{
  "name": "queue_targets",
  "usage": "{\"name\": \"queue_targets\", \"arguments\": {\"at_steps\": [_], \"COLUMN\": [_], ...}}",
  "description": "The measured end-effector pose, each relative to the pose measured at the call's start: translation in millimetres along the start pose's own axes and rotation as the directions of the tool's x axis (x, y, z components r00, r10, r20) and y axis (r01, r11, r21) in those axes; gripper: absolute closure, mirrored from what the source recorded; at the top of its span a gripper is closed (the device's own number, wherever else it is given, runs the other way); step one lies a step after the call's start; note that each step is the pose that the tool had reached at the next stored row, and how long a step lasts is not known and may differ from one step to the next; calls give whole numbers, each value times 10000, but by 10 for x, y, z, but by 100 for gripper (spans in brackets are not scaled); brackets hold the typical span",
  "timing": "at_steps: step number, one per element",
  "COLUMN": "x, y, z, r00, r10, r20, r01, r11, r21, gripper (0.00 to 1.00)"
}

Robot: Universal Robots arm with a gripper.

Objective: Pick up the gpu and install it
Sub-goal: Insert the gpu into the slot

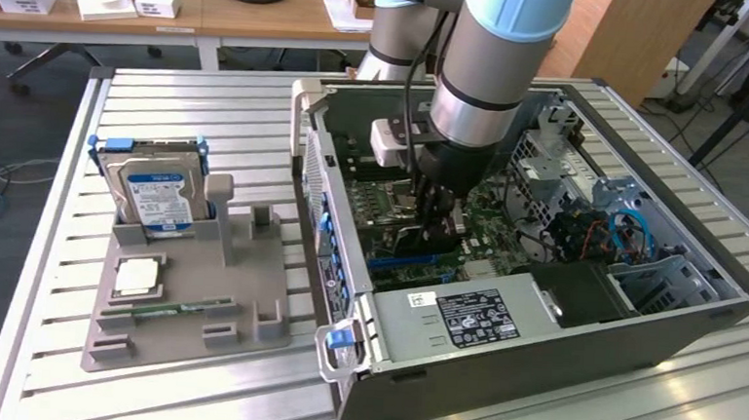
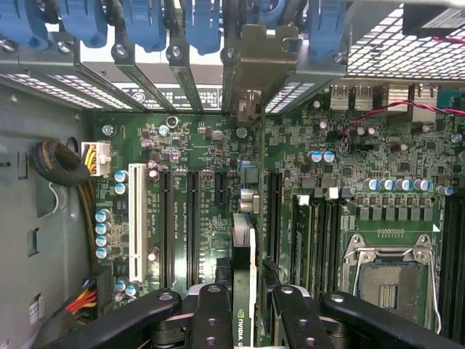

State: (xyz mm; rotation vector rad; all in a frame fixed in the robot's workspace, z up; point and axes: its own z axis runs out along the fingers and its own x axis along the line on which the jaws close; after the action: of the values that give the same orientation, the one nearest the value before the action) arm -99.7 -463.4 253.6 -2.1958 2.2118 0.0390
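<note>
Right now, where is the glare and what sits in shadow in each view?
Exterior view: strong glare on the silver slatted metal table at the exterior view's right; the open grey computer case is shadowed inside. Wrist view: the pale perforated metal panel is washed out, the green motherboard evenly lit, the thin black gpu card dark.

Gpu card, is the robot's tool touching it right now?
Touching. The wrist view shows the gpu edge-on inside the tool, with a dark finger pressed against each of its flat sides.
</note>
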Motion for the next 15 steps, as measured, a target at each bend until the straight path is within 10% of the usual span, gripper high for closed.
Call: {"name": "queue_targets", "arguments": {"at_steps": [15], "x": [1], "y": [-6], "z": [22], "r00": [10000], "r10": [0], "r20": [2], "r01": [0], "r11": [10000], "r21": [-15], "gripper": [73]}}
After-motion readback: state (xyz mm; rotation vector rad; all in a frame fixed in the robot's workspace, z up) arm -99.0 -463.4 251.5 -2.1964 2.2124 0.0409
